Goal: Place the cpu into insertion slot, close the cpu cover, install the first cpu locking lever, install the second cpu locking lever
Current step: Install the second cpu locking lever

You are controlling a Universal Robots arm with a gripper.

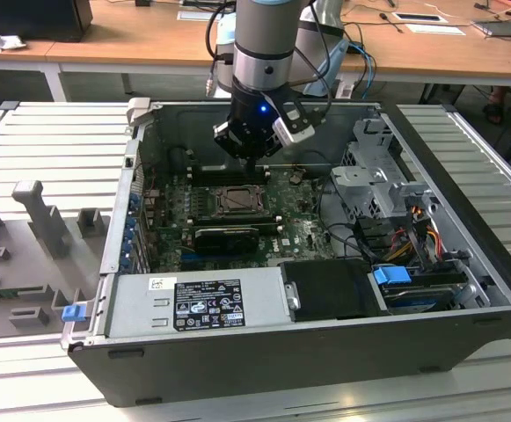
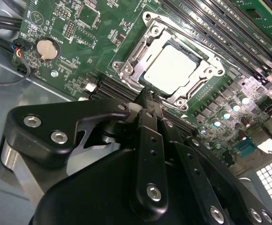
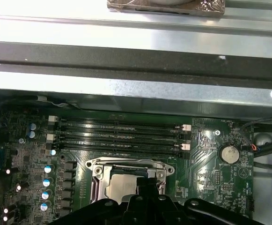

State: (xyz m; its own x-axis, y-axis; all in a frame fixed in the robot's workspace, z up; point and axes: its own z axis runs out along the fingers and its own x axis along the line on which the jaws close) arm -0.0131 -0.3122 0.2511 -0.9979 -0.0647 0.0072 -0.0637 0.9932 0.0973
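The cpu [image 2: 173, 70] shows its pale silvery face in the insertion slot [image 1: 237, 200] on the green motherboard. The silver cpu cover [image 2: 128, 65] lies flat over it, framing the chip through its square opening. My gripper [image 2: 148, 96] hangs just above the socket, its two thin black fingers [image 2: 150, 136] pressed together with nothing between them. In the first wrist view the fingertips [image 3: 147, 183] overlap the edge of the cpu [image 3: 119, 185] and the cover [image 3: 126, 164]. In the exterior view the gripper [image 1: 253, 160] seems to sit over the board behind the socket. I cannot tell how the locking levers stand.
Long black memory slots [image 3: 121, 136] run beside the socket. A coin battery [image 2: 45, 48] sits nearby. A black graphics card [image 1: 227, 236], the power supply [image 1: 193, 303] and a drive cage [image 1: 387, 176] with cables crowd the case, and its metal wall [image 3: 136, 93] rises close behind.
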